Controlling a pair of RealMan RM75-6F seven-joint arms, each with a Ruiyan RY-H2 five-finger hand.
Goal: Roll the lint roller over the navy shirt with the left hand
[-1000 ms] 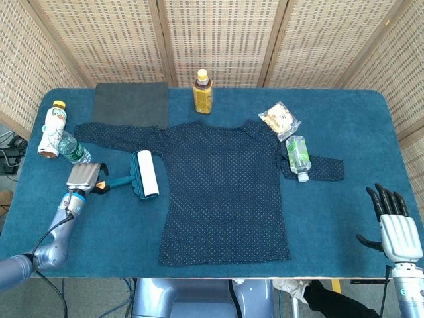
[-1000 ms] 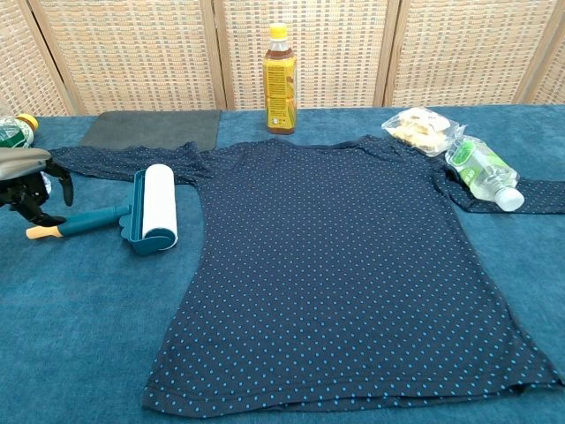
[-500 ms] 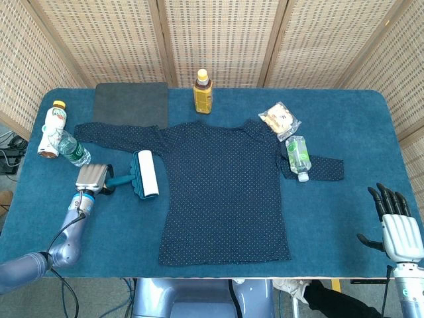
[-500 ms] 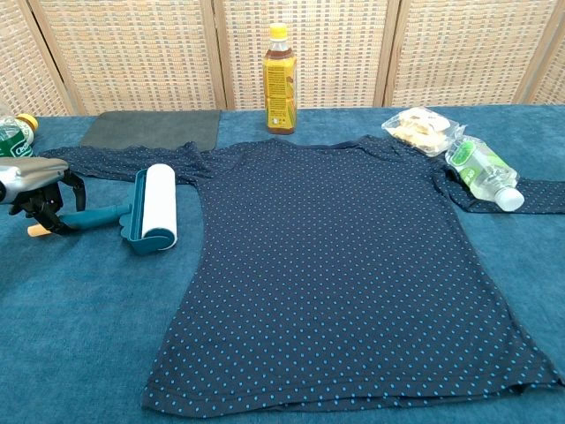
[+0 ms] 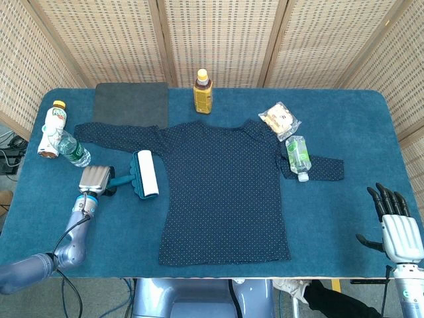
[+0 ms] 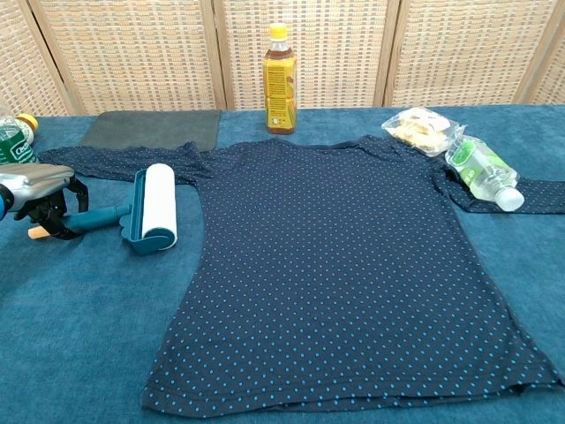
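Fingers [image 6: 55, 212] of my left hand [image 5: 95, 179] curl around the lint roller [image 5: 140, 175] handle (grip looks incomplete), its long axis pointing toward three o'clock, where the navy shirt [image 5: 225, 192] lies.

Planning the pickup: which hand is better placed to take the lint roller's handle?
Left. The left hand is already at the lint roller handle's end, left of the shirt. The right hand hangs at the table's far right edge, with the whole shirt between it and the roller.
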